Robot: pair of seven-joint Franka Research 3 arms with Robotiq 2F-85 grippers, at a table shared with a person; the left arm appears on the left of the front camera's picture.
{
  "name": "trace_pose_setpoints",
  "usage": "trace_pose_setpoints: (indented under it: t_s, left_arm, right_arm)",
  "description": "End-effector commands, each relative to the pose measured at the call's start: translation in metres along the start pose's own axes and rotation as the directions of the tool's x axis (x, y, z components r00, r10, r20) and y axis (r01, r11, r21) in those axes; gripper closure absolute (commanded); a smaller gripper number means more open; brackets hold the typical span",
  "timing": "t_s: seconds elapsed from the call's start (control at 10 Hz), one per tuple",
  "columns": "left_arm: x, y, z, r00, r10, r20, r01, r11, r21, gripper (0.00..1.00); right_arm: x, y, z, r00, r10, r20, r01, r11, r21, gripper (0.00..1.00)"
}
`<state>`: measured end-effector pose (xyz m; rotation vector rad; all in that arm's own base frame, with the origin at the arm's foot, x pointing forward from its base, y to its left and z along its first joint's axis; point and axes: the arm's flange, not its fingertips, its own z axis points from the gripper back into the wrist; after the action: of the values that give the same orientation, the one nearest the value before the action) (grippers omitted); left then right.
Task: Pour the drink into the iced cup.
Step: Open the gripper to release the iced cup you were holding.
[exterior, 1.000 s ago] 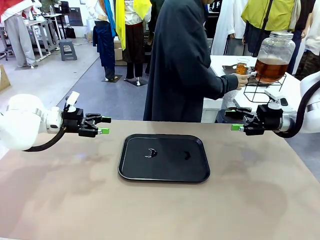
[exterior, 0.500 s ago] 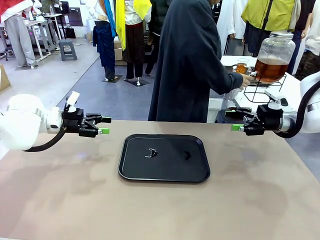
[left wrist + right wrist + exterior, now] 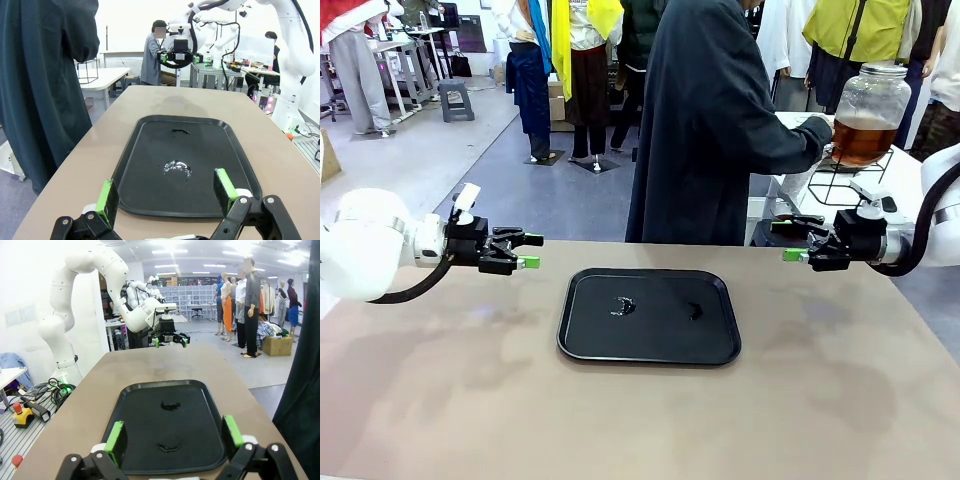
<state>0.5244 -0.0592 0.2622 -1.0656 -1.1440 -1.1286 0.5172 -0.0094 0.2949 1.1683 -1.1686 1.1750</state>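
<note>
Drink (image 3: pixel 861 139): amber-brown, see-thru, sits in the lower half of a big clear glass jar (image 3: pixel 869 108) w/ a lid, on a black wire stand (image 3: pixel 851 176) on a white side table beyond the far right of your work table.

Front view: the person (image 3: pixel 716 120) in a dark coat stands between the two tables, one sleeve reaching toward the jar; hand is hidden. On the matte tan tabletop (image 3: pixel 620 410) lies a black rectangular tray (image 3: pixel 649 315) w/ rounded corners and a raised rim, holding two small wet-looking glints. Left gripper (image 3: pixel 529 251) hovers left of the tray, fingers spread, holding nothing. Right gripper (image 3: pixel 789 241) hovers to the tray's right, fingers also spread and empty.

Left wrist view: you look along the tray (image 3: pixel 186 165); a small clear shiny patch (image 3: pixel 176 168) sits near its middle, another dark mark farther off. Green pads (image 3: pixel 106 198) stand wide apart.

Right wrist view: same tray (image 3: pixel 167 422), glossy, two small marks on it. Green pads (image 3: pixel 114 440) wide apart.
</note>
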Motion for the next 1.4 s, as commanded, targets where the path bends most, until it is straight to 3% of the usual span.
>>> trace_pose_setpoints:
  t_s: [0.0,1.3]
  left_arm:
    - [0.0009,-0.0003,0.0008,1.000,0.000,0.006,0.000,1.000,0.003,0.00]
    - [0.0009,-0.0003,0.0008,1.000,0.000,0.006,0.000,1.000,0.003,0.00]
  right_arm:
    - [0.0033,-0.0016,-0.0020,1.000,0.003,0.006,-0.003,1.000,-0.001,0.00]
    - [0.0033,-0.0016,-0.0020,1.000,0.003,0.006,-0.003,1.000,-0.001,0.00]
